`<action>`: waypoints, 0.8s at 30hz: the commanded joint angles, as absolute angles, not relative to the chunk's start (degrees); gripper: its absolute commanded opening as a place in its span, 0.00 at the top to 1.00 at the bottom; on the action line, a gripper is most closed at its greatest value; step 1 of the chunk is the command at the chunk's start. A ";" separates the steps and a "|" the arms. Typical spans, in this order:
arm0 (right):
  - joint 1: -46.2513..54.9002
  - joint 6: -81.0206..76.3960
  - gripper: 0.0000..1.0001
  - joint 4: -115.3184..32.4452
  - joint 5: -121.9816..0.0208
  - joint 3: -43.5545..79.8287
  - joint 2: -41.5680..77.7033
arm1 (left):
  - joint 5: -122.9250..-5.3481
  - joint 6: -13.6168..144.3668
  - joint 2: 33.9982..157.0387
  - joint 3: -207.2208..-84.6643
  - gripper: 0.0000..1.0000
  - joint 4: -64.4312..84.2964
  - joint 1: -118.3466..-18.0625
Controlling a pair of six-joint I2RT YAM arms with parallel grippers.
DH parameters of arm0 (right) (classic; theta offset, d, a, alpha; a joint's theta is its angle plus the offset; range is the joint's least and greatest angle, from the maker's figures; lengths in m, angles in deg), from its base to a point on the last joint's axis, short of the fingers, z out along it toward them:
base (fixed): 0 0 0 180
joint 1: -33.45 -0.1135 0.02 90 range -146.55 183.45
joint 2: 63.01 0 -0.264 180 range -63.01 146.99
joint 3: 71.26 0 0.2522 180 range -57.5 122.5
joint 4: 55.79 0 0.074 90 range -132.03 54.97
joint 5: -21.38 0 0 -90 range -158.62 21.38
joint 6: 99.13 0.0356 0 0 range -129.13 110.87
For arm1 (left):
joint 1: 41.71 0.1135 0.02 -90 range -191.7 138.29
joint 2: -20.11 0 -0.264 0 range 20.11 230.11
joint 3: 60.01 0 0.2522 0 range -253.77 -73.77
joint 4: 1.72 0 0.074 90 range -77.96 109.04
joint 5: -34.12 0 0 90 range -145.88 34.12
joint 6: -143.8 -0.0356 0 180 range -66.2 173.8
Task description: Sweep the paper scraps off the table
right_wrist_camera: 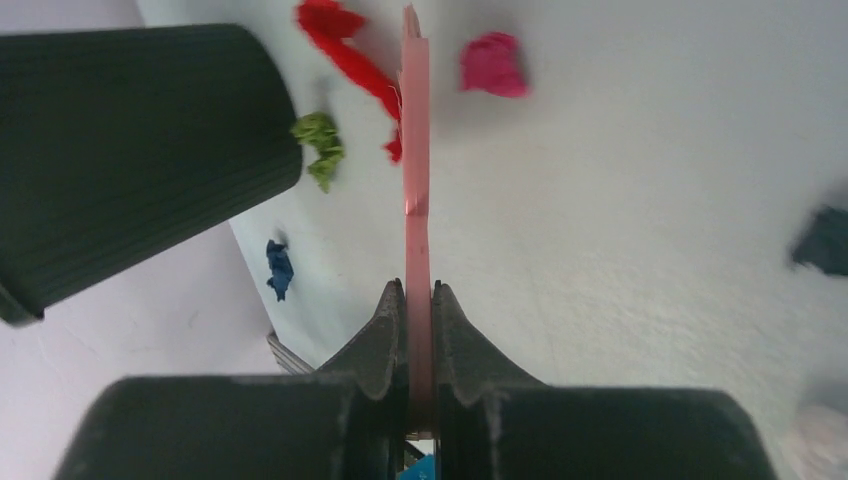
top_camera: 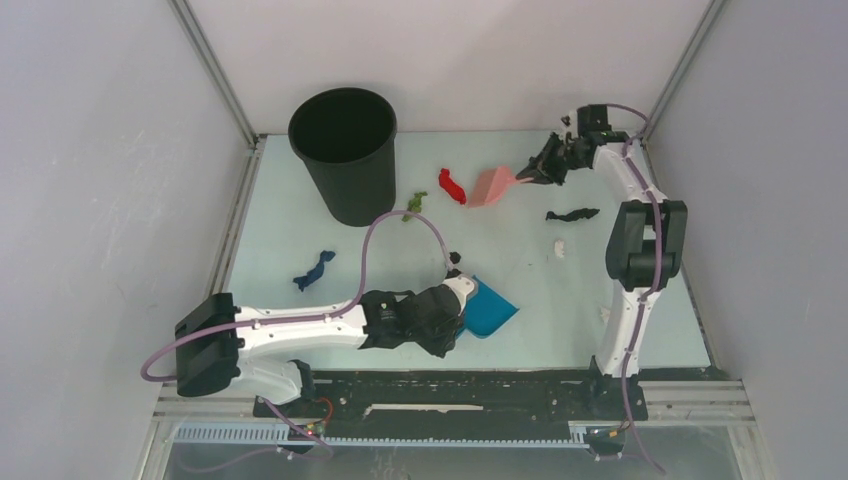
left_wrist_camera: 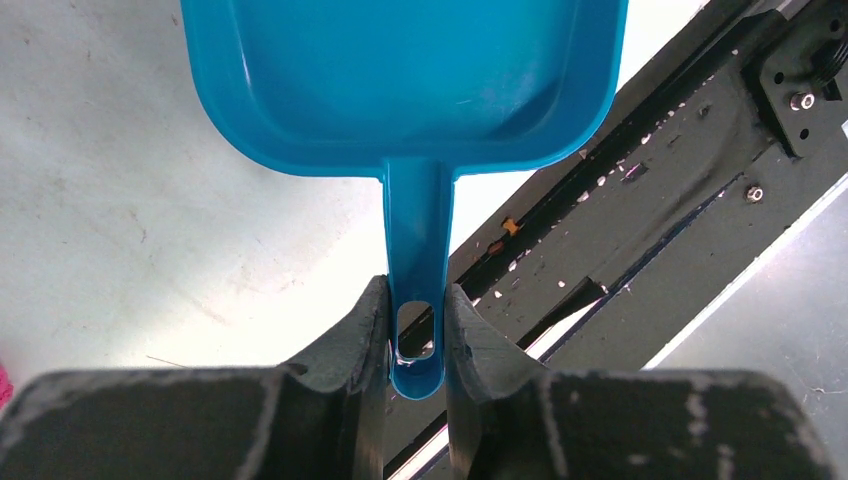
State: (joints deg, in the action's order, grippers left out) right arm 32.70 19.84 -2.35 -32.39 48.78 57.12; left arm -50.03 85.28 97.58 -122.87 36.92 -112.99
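Paper scraps lie scattered on the table (top_camera: 560,310): a red one (top_camera: 452,186), a green one (top_camera: 414,203), a dark blue one (top_camera: 314,269) and a black one (top_camera: 572,213). My right gripper (top_camera: 530,176) at the back right is shut on the handle of the pink dustpan (top_camera: 492,186), whose head rests just right of the red scrap. The right wrist view shows the pink dustpan (right_wrist_camera: 416,190) edge-on in the gripper (right_wrist_camera: 418,292), with the red scrap (right_wrist_camera: 350,55), a magenta scrap (right_wrist_camera: 492,65) and the green scrap (right_wrist_camera: 320,145) ahead. My left gripper (left_wrist_camera: 417,300) is shut on the handle of the blue dustpan (left_wrist_camera: 400,80) near the table's front edge.
A tall black bin (top_camera: 345,150) stands at the back left, close to the green scrap. Small white bits (top_camera: 560,247) lie near the right arm. A small dark bit (top_camera: 455,258) sits just behind the blue dustpan (top_camera: 490,310). Metal rails edge the table.
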 commanded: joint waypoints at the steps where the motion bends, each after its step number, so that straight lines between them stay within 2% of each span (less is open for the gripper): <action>1: 38.76 22.37 1.00 -1.53 -33.16 42.81 52.05 | -49.47 84.64 97.83 -123.87 1.00 35.31 -113.34; 6: 44.63 17.15 1.00 6.49 -30.48 38.37 49.96 | -50.28 82.95 100.03 -125.32 1.00 34.65 -113.38; 12: 50.96 6.11 1.00 11.13 -29.35 25.61 39.02 | -51.30 80.87 102.46 -126.16 1.00 33.92 -113.40; 15: 55.09 -0.19 1.00 15.40 -24.93 21.66 35.79 | -52.12 80.02 104.19 -126.87 1.00 33.76 -113.42; 20: 57.95 -13.45 1.00 26.28 -15.07 24.83 34.45 | -52.89 79.60 105.42 -127.31 1.00 33.02 -113.42; 24: 55.91 -19.57 1.00 25.29 -20.24 34.94 33.26 | -52.97 79.25 105.58 -127.86 1.00 32.96 -113.42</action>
